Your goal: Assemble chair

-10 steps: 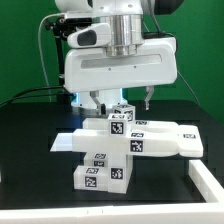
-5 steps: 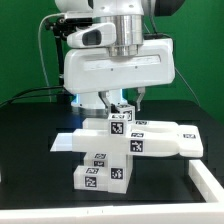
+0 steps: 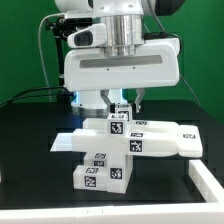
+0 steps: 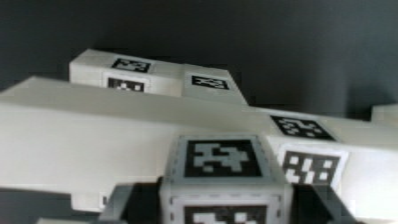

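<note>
Chair [image 3: 125, 140]: a cluster of chunky white blocks and flat slabs with black-and-white tags, standing on the black table [image 3: 30, 150] near the middle of the exterior view, in front of the arm's base
Upright block [image 3: 119, 122]: a small tagged post rising from the top of the cluster, the highest part of the chair; in the wrist view it fills the near foreground [image 4: 222, 175] with one tag on its upper face and another below it
Long slab [image 3: 165, 140]: lies flat and runs from the post toward the exterior view's right, tags along its top and front edge
Lower blocks [image 3: 100, 172]: two stacked tagged pieces at the front of the cluster, nearest the camera in the exterior view
Thin panel [image 3: 68, 143]: a flat white piece sticking out from under the cluster toward the exterior view's left
Gripper [image 3: 122, 100]: hangs straight down from the big white wrist housing, directly over the upright block
Fingers [image 3: 137, 99]: dark tips level with the top of the post, one on either side of it
Jaws: spread about as wide as the post, straddling its top; they press on it
White rail [image 3: 208, 183]: a pale strip lying at the table's edge on the exterior view's right, well apart from the chair
</note>
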Controlling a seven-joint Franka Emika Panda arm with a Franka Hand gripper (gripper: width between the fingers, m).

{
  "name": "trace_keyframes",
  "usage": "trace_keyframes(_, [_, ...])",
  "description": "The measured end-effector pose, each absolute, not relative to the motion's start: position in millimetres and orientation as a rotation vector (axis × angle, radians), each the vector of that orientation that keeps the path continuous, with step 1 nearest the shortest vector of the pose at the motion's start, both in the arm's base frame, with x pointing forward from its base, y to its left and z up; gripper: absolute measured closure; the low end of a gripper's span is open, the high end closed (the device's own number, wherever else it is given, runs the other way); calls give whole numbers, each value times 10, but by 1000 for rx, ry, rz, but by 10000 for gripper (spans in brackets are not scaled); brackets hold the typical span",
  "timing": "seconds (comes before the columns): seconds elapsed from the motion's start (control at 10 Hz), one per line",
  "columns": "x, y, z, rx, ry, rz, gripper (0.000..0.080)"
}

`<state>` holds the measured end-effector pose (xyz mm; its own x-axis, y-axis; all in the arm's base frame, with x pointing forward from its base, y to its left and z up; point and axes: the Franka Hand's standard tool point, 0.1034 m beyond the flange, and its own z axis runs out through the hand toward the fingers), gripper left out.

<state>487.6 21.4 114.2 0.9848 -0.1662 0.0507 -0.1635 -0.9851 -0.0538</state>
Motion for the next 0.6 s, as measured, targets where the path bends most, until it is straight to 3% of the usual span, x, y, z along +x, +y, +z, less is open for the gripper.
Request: trace_keyframes(0.6, [4883,216,1144,-2919,958,-71,515])
